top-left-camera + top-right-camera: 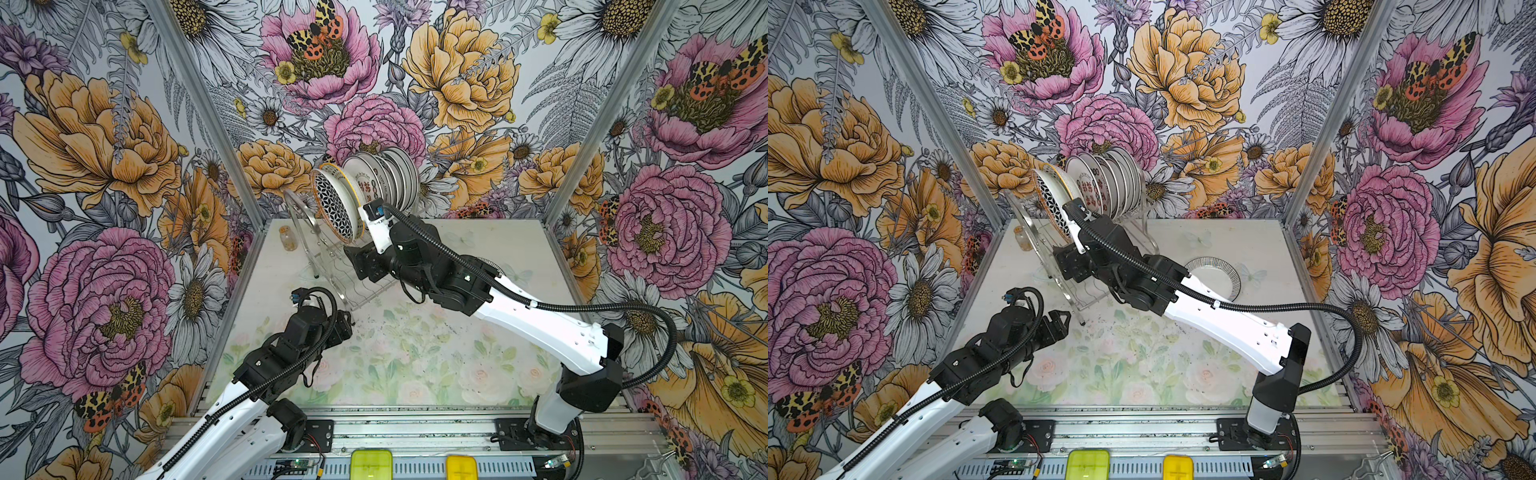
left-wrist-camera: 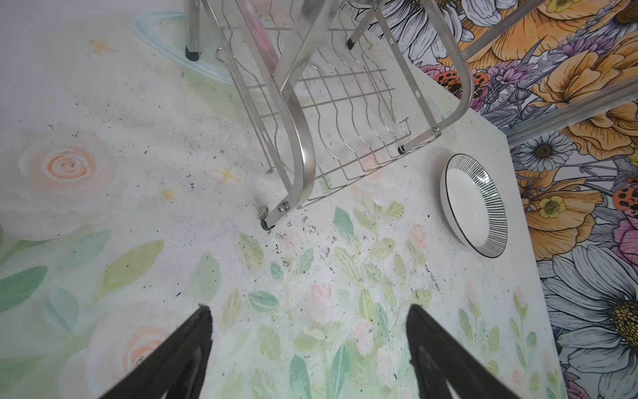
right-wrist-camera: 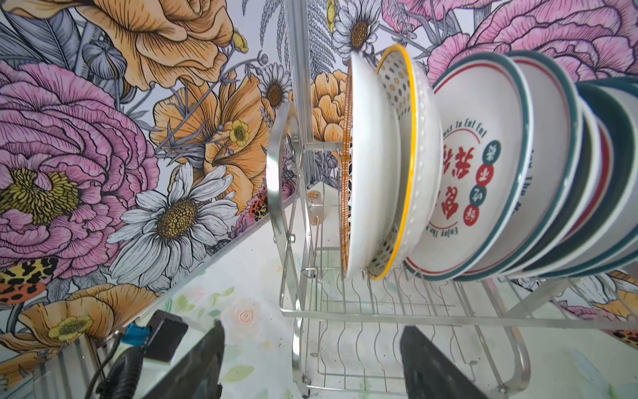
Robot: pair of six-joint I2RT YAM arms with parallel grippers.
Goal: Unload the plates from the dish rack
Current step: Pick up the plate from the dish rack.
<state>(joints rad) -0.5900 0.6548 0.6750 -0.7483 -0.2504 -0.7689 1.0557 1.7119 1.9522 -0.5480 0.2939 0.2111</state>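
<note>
The plates (image 3: 483,165) stand on edge in the upper tier of the dish rack (image 3: 379,312), just ahead of the right gripper (image 3: 312,326), whose jaws are apart and empty. The left gripper (image 2: 309,307), also spread, hovers over open table (image 2: 103,103). A striped plate (image 2: 473,203) lies beyond it, near the edge.

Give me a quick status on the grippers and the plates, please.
Left gripper open over table; right gripper open by rack. Plates stand in upper tier; striped plate on table. Nothing blocking.
</note>
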